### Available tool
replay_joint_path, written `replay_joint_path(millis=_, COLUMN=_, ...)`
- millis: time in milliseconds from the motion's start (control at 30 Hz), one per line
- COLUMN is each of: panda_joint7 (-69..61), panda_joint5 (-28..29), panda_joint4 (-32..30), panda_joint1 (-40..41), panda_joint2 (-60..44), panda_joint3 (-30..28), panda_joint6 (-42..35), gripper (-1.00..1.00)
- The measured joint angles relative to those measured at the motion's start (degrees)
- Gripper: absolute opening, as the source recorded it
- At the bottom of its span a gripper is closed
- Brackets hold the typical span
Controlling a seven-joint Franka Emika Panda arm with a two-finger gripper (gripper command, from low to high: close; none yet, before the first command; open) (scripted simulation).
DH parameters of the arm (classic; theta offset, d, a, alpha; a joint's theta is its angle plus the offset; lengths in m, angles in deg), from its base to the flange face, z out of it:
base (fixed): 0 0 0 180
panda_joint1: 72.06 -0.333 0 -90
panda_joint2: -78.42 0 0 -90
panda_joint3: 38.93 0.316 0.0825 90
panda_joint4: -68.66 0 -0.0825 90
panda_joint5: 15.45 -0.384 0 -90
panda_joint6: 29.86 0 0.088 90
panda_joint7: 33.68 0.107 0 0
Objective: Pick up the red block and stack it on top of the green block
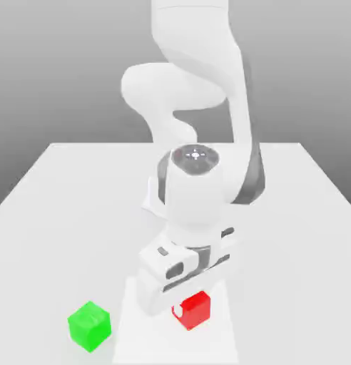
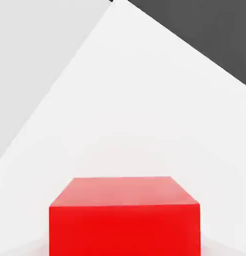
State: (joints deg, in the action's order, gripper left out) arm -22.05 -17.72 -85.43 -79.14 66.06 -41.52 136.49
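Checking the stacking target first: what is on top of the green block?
Nothing rests on the green block; its top face is bare. Its underside is hidden.

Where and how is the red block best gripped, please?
Probably by two opposite upright sides of the red block, with the pincer coming from above: its faces are flat and parallel, its top is level, and it sits upright.

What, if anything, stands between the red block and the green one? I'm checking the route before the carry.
Nothing visible stands between the red block and the green block; only flat surface separates them in the exterior view.
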Motion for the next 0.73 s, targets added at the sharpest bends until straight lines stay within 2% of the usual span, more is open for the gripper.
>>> replay_joint_path(millis=167, panda_joint7=0.45, panda_joint5=1.55, panda_joint4=-0.43, panda_joint1=1.61, panda_joint2=8.34, panda_joint3=-1.14, panda_joint6=-7.92, gripper=-1.0)
replay_joint_path(millis=433, panda_joint7=-6.83, panda_joint5=0.82, panda_joint4=7.48, panda_joint1=14.35, panda_joint2=8.27, panda_joint3=-6.99, panda_joint6=-15.84, gripper=-1.0)
replay_joint_path(millis=600, panda_joint7=-10.22, panda_joint5=-2.3, panda_joint4=9.21, panda_joint1=16.22, panda_joint2=0.69, panda_joint3=-6.16, panda_joint6=-10.04, gripper=-1.0)
replay_joint_path(millis=633, panda_joint7=-10.74, panda_joint5=-2.99, panda_joint4=9.31, panda_joint1=16.61, panda_joint2=-1.16, panda_joint3=-5.67, panda_joint6=-8.34, gripper=1.0)
replay_joint_path(millis=733, panda_joint7=-10.74, panda_joint5=-2.99, panda_joint4=9.31, panda_joint1=16.61, panda_joint2=-1.16, panda_joint3=-5.67, panda_joint6=-8.35, gripper=1.0)
